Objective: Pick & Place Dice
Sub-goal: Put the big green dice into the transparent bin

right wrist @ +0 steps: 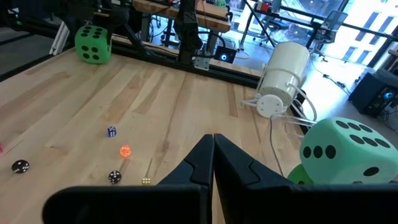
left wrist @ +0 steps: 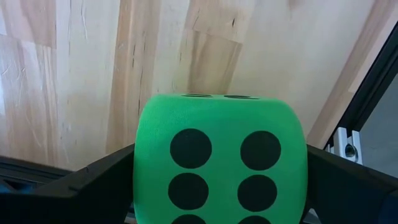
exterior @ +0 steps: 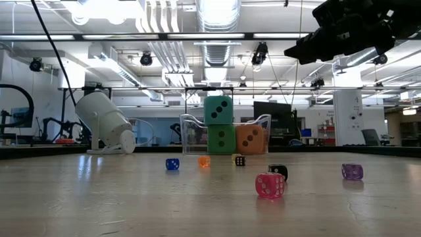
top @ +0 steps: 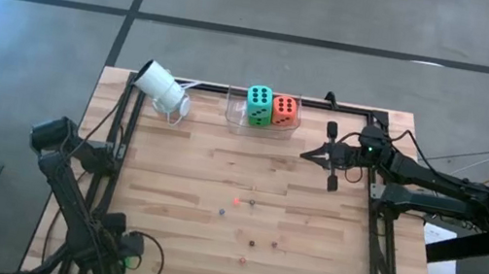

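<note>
Both arms are dark, jointed links trailing thin black cables, each ending in a gripper with two angular matte-black fingers [right wrist: 205, 163], and a small green light glows on the right arm [top: 371, 148].

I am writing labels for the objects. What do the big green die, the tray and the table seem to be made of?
Green die: probably soft foam, matte; its corners are rounded and its surface shows no shine.
Tray: clear plastic, likely; the dice inside show through its walls.
Table: wood, lightly glossy; planks with grain are visible, and in the low view it reflects the small dice faintly.
</note>
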